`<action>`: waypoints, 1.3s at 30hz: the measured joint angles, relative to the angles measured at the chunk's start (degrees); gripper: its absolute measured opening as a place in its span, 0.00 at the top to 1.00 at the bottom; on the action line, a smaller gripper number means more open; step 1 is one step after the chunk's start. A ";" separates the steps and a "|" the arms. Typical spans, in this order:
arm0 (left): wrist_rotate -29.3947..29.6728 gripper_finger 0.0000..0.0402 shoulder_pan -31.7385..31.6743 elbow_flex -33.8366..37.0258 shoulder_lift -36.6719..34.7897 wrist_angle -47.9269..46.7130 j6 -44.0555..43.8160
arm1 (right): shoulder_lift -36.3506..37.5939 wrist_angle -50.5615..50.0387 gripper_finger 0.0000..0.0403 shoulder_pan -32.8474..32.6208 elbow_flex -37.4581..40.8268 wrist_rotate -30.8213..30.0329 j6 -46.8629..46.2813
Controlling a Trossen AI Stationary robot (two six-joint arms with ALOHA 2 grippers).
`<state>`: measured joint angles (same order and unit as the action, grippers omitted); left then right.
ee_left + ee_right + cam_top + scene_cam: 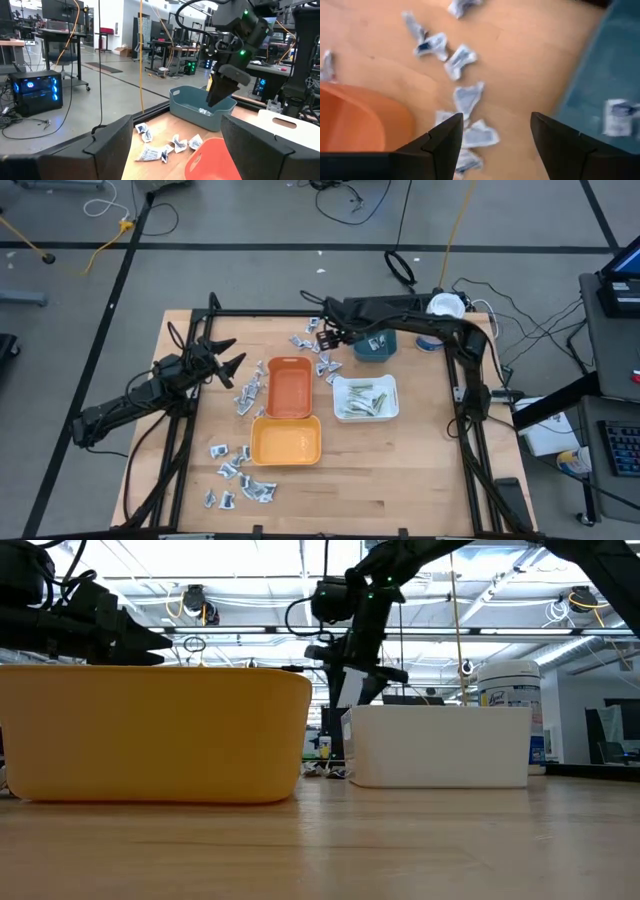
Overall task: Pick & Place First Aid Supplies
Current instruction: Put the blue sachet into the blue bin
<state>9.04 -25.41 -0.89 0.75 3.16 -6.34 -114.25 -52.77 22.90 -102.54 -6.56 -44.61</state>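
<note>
Seen from above, four trays sit on the wooden table (400,470): an orange tray (288,387) at centre, a yellow tray (286,441) just below it in the frame, a white tray (365,397) to the right of the orange one, and a teal tray (375,345) above the white one.

The first aid supplies lie in several groups. About eight silvery sachets (238,470) are scattered at the lower left of the yellow tray, about five more (248,393) lie along the orange tray's left side, and roughly six (308,343) lie near its upper right corner. Several slim pale green strips (362,401) rest inside the white tray, and one sachet (620,116) lies in the teal tray. The exact counts cannot be told.

The right gripper (327,337) hovers above the table between the upper sachets and the teal tray, fingers (442,145) spread apart with nothing between them. The left gripper (228,364) waits at the left of the orange tray, fingers (107,145) spread and empty.

One white tub with a blue label (440,315) stands at the table's upper right.
</note>
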 joint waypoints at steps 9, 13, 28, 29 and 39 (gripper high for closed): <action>0.00 0.23 -0.01 0.00 0.00 0.02 -0.01 | -5.06 -0.33 0.44 -2.06 -5.51 0.73 -1.26; 0.00 0.23 -0.02 0.00 0.00 0.02 -0.01 | -8.01 -0.66 0.44 -2.48 -7.85 0.64 -1.20; 0.00 0.23 -0.02 0.00 -0.02 0.00 -0.01 | -15.20 2.52 0.44 -3.17 -8.40 -1.34 1.26; 0.00 0.23 -0.02 0.00 0.00 0.00 0.02 | -15.45 3.19 0.44 -3.10 -8.40 -1.62 1.29; 0.00 0.23 -0.02 0.00 -0.01 0.00 0.04 | -16.03 3.67 0.46 -2.95 -8.36 -2.31 2.01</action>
<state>9.04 -25.43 -0.89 0.74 3.15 -6.31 -130.28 -49.11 19.95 -110.89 -8.86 -42.60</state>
